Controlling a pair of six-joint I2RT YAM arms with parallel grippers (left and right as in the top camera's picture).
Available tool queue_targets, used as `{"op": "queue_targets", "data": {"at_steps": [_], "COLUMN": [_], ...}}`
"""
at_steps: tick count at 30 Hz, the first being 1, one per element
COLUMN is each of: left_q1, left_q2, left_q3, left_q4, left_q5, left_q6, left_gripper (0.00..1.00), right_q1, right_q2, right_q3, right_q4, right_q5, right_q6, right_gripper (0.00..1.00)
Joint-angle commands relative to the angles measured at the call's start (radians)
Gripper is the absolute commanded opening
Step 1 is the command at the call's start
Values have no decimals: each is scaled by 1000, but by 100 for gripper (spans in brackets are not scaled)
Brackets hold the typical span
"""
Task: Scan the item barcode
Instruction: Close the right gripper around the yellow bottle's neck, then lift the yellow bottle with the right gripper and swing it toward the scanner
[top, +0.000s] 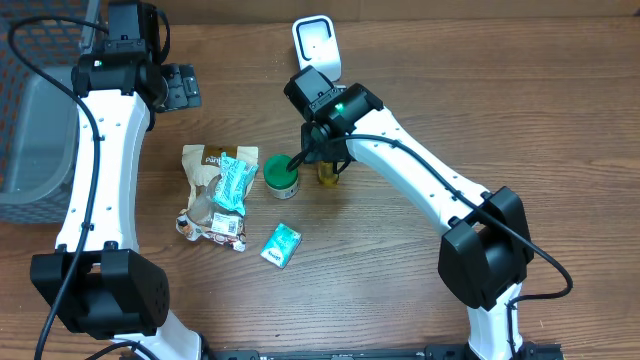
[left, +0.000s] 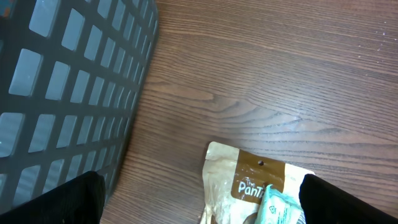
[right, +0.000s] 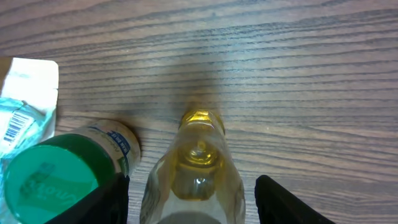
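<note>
bottle (right: 198, 171): clear, amber-filled, on the desk (top: 450, 100) just beside a green-lidded jar (top: 282, 176).
right fingers (right: 286, 205): spread either side of the bottle, narrow gaps showing.
left fingers (left: 68, 200): spread wide.
desk: brown wood grain.

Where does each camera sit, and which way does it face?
Overhead: above the table, looking down; left arm, right arm visible.
Left wrist: looks down at the basket and brown pouch; left gripper's fingers frame the bottom.
Right wrist: looks down on the yellow bottle between right gripper's fingers.
Shared: overhead and right wrist both show the green-lidded jar.
</note>
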Motion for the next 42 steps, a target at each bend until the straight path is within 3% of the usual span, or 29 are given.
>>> {"op": "queue_targets", "data": {"at_steps": [1, 4, 11, 17, 24, 28, 37, 42], "left_q1": [-2, -2, -2, -2, -2, -2, -2, -2], "left_q2": [-15, -15, -15, -15, -15, -15, -15, -15], "left_q3": [18, 18, 18, 18, 18, 18, 18, 18], "left_q4": [1, 1, 1, 2, 1, 1, 1, 1], "left_q5": [-7, -7, -7, -7, -7, -7, -7, -7], "left_q6": [14, 14, 14, 14, 14, 14, 14, 14], "left_gripper": [100, 99, 100, 100, 99, 100, 100, 100], "right_q1": [-1, -1, -2, -22, -141, -248, -509, -545], "right_q2": [9, 9, 8, -16, -135, -214, -303, -303], "right_q3": [-19, -19, -18, 27, 67, 67, 67, 67], "right_q4": [11, 14, 4, -37, -85, -126, -371, -543], "right_q5": [-1, -1, -1, -45, -253, -474, -1096, -1244], "right_q6": [8, 8, 8, 0, -68, -159, -591, -837], "right_gripper": [63, 61, 38, 27, 25, 16, 15, 15]}}
